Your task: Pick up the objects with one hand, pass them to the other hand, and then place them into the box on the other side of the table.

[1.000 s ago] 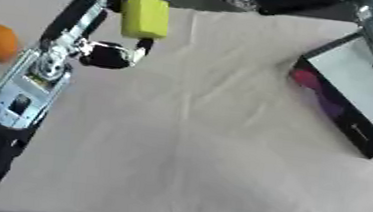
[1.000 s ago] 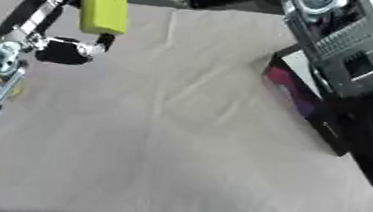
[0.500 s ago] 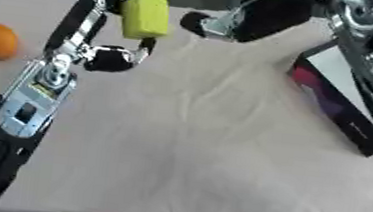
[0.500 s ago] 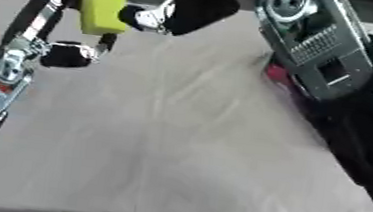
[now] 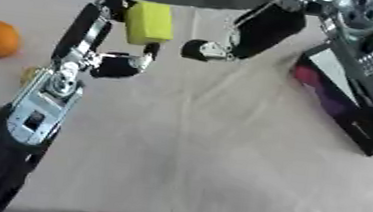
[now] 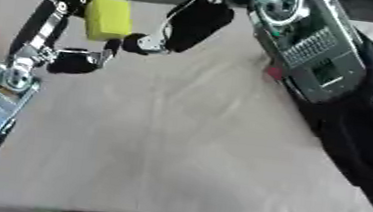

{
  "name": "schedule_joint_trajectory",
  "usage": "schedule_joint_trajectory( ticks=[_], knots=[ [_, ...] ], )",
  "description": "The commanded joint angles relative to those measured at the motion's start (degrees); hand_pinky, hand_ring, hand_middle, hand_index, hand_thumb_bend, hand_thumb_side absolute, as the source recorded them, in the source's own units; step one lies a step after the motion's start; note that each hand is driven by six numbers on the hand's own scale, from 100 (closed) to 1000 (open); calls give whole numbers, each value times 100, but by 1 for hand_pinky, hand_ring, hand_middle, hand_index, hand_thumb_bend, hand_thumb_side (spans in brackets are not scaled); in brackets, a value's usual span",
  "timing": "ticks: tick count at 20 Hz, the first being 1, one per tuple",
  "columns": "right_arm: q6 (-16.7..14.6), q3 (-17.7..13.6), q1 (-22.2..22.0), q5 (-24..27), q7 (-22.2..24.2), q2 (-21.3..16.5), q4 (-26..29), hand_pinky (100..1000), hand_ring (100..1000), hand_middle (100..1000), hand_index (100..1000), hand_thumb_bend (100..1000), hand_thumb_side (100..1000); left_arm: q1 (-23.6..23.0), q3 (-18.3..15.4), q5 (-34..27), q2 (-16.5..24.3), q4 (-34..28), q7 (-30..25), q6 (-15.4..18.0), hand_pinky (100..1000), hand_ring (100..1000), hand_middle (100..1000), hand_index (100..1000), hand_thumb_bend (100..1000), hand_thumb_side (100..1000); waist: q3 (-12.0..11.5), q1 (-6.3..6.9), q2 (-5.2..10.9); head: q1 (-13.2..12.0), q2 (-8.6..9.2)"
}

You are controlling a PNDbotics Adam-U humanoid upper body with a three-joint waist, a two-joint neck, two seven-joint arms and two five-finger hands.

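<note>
While the left hand (image 5: 111,64) pinches the yellow sponge block (image 5: 148,22) above the table (image 5: 220,147), the right hand (image 5: 210,50), fingers curled and empty, nears; seemingly light and compressible, it suits grasping by its free lower faces.

Black arms, silver joints, black fingers (image 5: 129,67)
</note>
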State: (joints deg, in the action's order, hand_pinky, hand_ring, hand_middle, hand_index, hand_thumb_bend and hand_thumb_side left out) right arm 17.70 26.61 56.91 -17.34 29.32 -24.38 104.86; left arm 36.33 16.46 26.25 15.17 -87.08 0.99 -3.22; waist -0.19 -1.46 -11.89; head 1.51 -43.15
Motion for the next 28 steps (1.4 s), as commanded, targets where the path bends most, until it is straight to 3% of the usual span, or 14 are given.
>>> schedule_joint_trajectory(
  ticks=[1,13,28],
  knots=[
    [-75,10,64,-144,5,27,6,928,906,884,883,560,182,63,42,-1,-40,-54,-55,3,764,597,573,486,100,100,-15,8,101,-12,10],
    [-256,203,8,-697,-79,350,-372,926,903,878,867,564,191,-15,115,110,-178,-221,65,87,761,590,568,491,100,100,-54,5,84,55,-4],
    [-356,302,51,-959,-49,532,-849,928,899,853,838,519,189,-137,139,91,-185,-342,413,397,757,576,555,491,100,100,-86,-15,75,103,7]
  ],
)
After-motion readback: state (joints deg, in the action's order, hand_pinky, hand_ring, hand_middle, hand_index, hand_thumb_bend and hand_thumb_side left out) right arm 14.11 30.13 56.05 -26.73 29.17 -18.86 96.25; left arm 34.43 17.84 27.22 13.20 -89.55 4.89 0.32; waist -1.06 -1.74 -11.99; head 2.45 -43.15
